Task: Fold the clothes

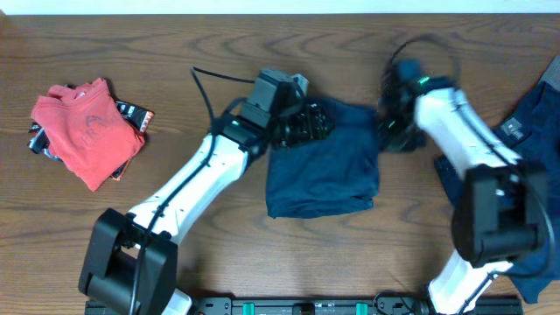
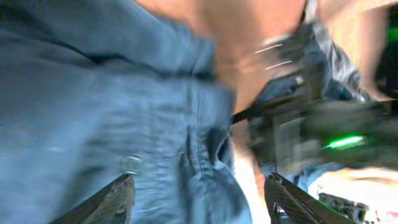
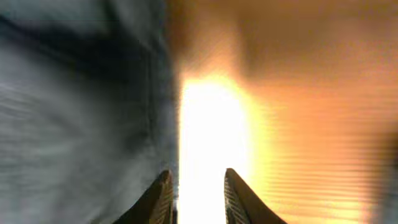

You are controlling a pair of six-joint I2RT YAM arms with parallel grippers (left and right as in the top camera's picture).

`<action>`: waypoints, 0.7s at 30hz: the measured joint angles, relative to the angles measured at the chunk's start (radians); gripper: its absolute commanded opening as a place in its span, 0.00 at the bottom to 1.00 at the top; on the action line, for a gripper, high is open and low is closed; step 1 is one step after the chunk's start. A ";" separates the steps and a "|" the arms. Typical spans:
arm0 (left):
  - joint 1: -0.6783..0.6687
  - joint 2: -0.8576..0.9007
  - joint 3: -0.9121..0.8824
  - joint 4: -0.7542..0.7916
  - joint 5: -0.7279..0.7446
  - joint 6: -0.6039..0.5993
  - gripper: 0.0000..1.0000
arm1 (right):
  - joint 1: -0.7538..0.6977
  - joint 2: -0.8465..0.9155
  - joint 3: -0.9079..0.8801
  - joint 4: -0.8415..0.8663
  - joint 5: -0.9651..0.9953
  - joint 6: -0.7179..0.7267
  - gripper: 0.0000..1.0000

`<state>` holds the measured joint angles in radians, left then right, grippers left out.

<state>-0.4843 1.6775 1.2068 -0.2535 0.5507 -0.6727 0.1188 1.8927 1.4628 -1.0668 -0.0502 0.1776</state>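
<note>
The dark navy shorts (image 1: 324, 171) lie folded into a rough rectangle at the table's middle. My left gripper (image 1: 306, 122) hovers over their top left corner. In the left wrist view its jaws stand wide apart and open (image 2: 199, 180), with the blurred blue cloth (image 2: 93, 112) and a small button (image 2: 130, 165) below them. My right gripper (image 1: 391, 131) sits at the shorts' upper right edge. Its fingers (image 3: 196, 177) are open a narrow way with only bright table between them, the cloth's edge (image 3: 81, 124) just to their left. A coral-red tee (image 1: 87, 129) lies at far left.
The red tee rests on a dark garment with a printed label (image 1: 133, 114). More dark blue clothes (image 1: 534, 131) are piled at the right edge beside the right arm's base. Bare wooden table (image 1: 219, 254) stretches along the front.
</note>
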 measured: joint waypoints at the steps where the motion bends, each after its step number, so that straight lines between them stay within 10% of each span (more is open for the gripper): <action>1: 0.019 0.000 0.000 0.000 0.000 0.008 0.68 | -0.027 -0.023 0.037 -0.017 0.002 0.001 0.30; 11: 0.174 0.018 0.001 -0.064 -0.069 0.109 0.73 | -0.002 -0.194 0.095 -0.042 -0.234 -0.077 0.32; 21: 0.164 0.196 0.002 -0.092 -0.080 0.147 0.73 | 0.217 -0.180 -0.257 0.159 -0.383 -0.040 0.32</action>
<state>-0.3199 1.8740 1.2087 -0.3450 0.4702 -0.5255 0.3355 1.7123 1.2053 -0.9077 -0.4328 0.1375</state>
